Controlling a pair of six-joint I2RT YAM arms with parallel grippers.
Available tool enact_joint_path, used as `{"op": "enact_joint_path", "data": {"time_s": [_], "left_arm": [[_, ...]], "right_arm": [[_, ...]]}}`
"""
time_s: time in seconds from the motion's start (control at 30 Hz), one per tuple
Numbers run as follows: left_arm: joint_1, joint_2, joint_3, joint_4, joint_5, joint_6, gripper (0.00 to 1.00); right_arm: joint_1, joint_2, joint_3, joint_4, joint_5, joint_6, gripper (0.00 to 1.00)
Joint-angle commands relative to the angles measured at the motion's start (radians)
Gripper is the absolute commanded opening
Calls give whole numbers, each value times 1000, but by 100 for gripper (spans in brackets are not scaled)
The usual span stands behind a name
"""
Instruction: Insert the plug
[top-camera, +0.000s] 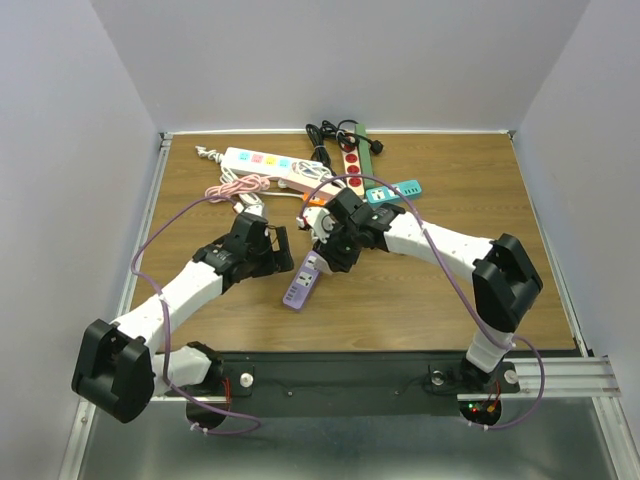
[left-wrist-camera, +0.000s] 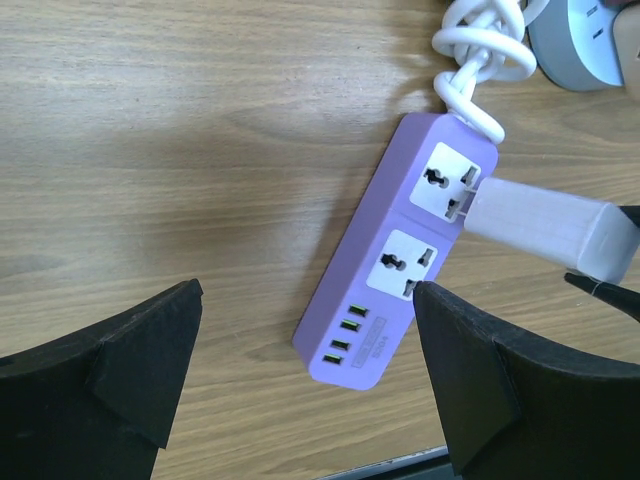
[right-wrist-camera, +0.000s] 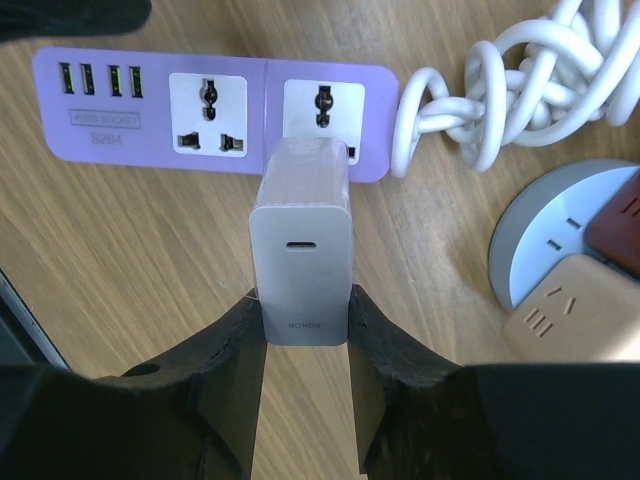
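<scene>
Right wrist view: the plug (right-wrist-camera: 300, 255) is a white block charger with one oval port and faint lettering on its rear face, clamped in the right claw (right-wrist-camera: 303, 320). Its nose meets the socket nearest the white cord (right-wrist-camera: 510, 90) on the purple power strip (right-wrist-camera: 150, 110), which lies flat on the wooden counter (right-wrist-camera: 130, 270); how deep the pins sit cannot be told. The left wrist view shows the plug's long side and the left claw (left-wrist-camera: 305, 300), spread wide over the strip's USB end. The top view shows other strips (top-camera: 262, 162) farther back.
</scene>
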Motion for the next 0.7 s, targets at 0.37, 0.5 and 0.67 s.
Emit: {"op": "enact_joint_path", "data": {"time_s": [0.37, 0.5, 0.67], "left_arm": [[30, -20, -11, 47, 48, 42, 99], [32, -13, -4, 80, 77, 45, 99], [32, 35, -1, 117, 128, 45, 99]], "right_arm": [[14, 26, 61, -35, 9, -8, 0], [14, 46, 75, -36, 20, -8, 0], [16, 70, 101, -44, 27, 1, 0]]}}
